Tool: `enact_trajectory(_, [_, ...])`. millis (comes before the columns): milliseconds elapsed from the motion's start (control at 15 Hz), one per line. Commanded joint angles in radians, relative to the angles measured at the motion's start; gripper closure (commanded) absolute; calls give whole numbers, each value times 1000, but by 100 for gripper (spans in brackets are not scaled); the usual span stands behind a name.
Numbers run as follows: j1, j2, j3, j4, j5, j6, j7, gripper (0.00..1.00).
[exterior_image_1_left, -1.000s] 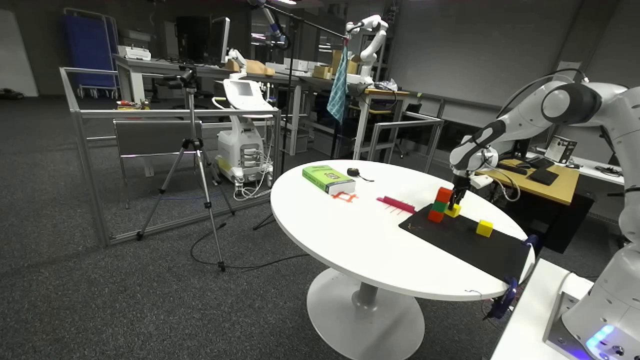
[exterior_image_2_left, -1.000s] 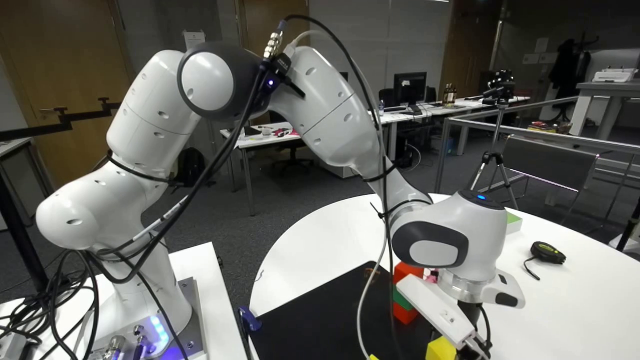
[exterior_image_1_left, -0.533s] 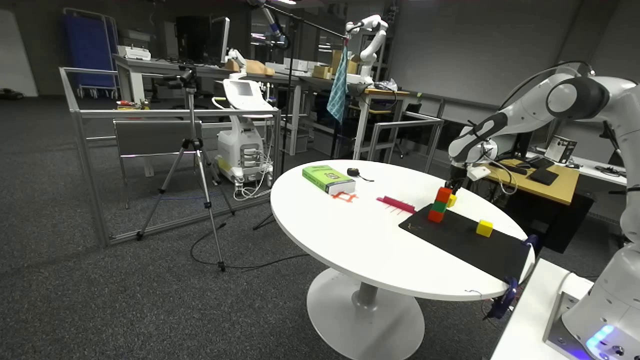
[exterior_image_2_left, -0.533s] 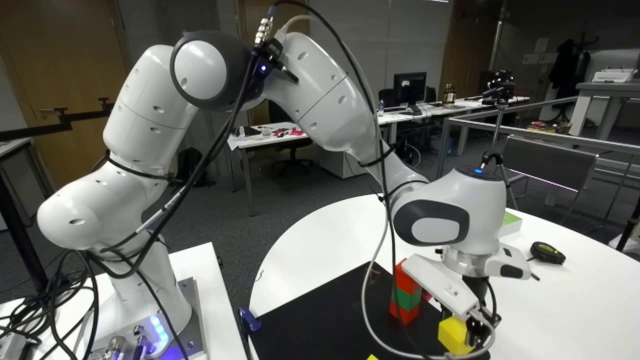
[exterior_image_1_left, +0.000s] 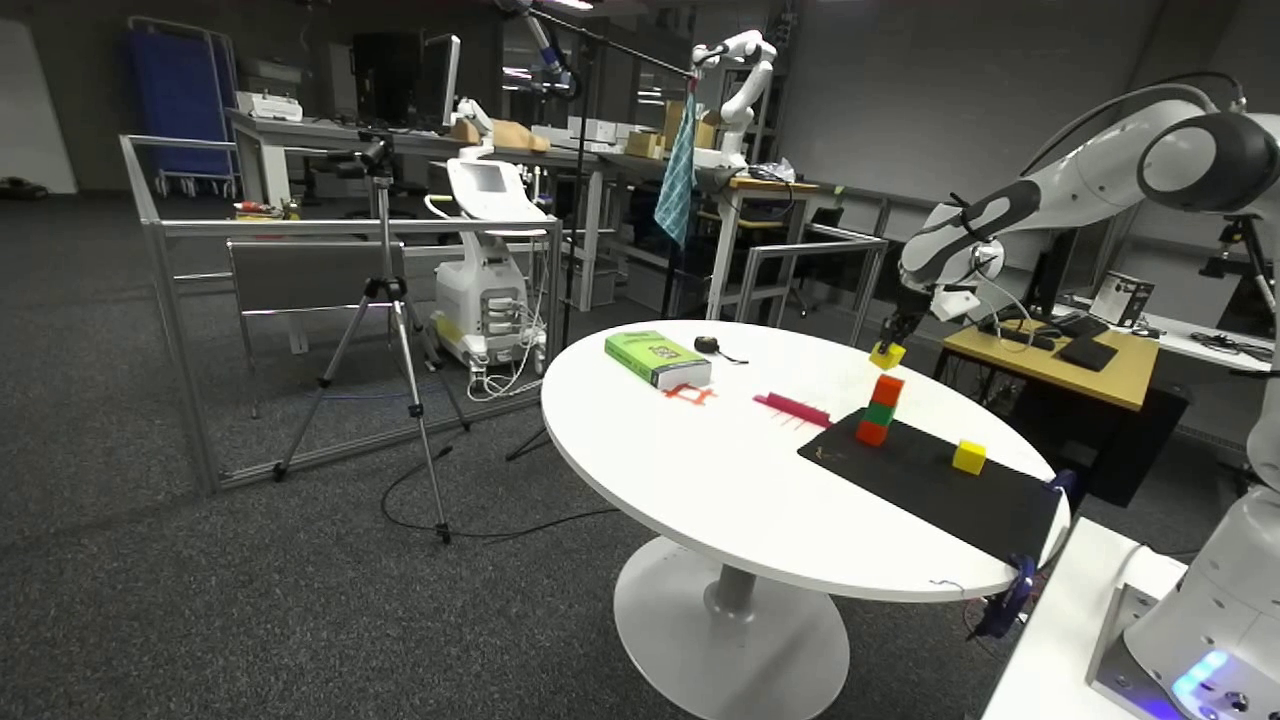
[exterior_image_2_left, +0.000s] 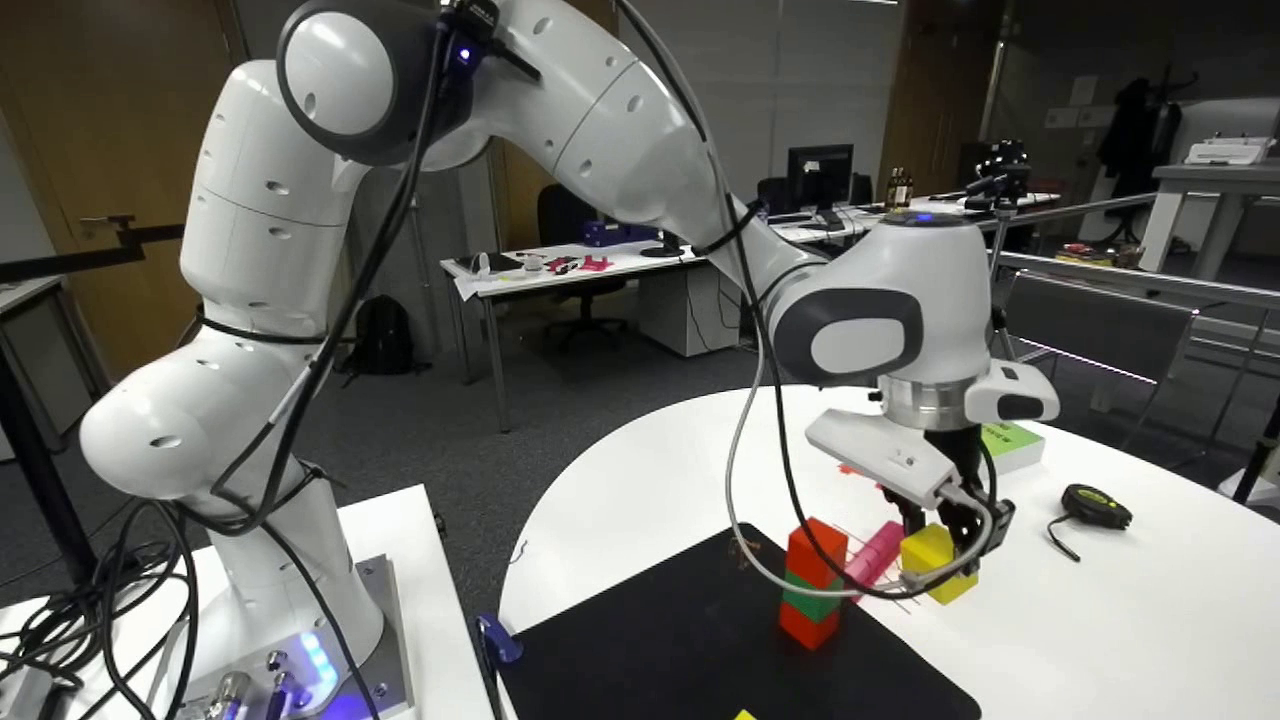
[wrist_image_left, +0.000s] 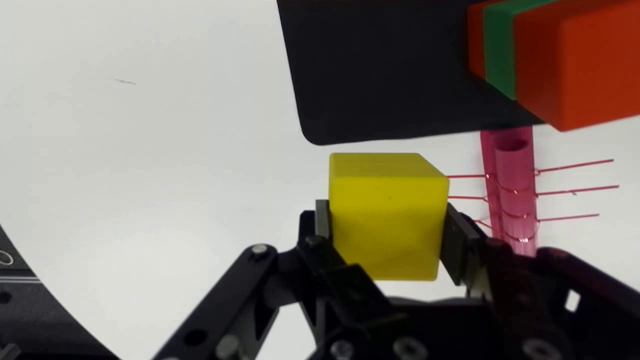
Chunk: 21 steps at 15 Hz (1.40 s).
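Note:
My gripper (wrist_image_left: 387, 225) is shut on a yellow cube (wrist_image_left: 390, 215), one pad on each side of it. The held cube hangs above the table, clear of its surface, in both exterior views (exterior_image_1_left: 887, 355) (exterior_image_2_left: 930, 555). Near it stands an upright stack: a red cube (exterior_image_2_left: 815, 553) on top, a green cube (exterior_image_2_left: 808, 600) in the middle, a red cube (exterior_image_2_left: 808, 630) below. In the wrist view the stack's top red cube (wrist_image_left: 590, 60) is up and to the right of the held cube, apart from it. A second yellow cube (exterior_image_1_left: 969, 457) rests on the black mat (exterior_image_1_left: 930, 495).
A pink bar with thin red wires (wrist_image_left: 515, 200) lies by the mat's edge. On the white round table (exterior_image_1_left: 680, 470) are a green book (exterior_image_1_left: 655, 358) and a tape measure (exterior_image_2_left: 1095, 506). Blue clamps (exterior_image_1_left: 1008, 600) sit at the rim. A cable (exterior_image_2_left: 735, 560) loops before the stack.
My gripper has risen with the yellow cube, which was low beside the stack, and now carries it higher and away over the table. The stack and the second yellow cube have stayed put.

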Motion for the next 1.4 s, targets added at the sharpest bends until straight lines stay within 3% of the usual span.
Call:
enact_trajectory(0, [8, -147, 7, -107, 9, 27, -2, 70])
enact_trajectory(267, [3, -278, 22, -196, 64, -41, -76, 70])
enact_trajectory(667, [40, -414, -14, -320, 59, -152, -224, 70])
enact_trajectory(1000, [88, -405, -19, -353, 97, -152, -378, 70])
enact_trajectory(1333, [112, -370, -25, -339, 73, -148, -412, 70])
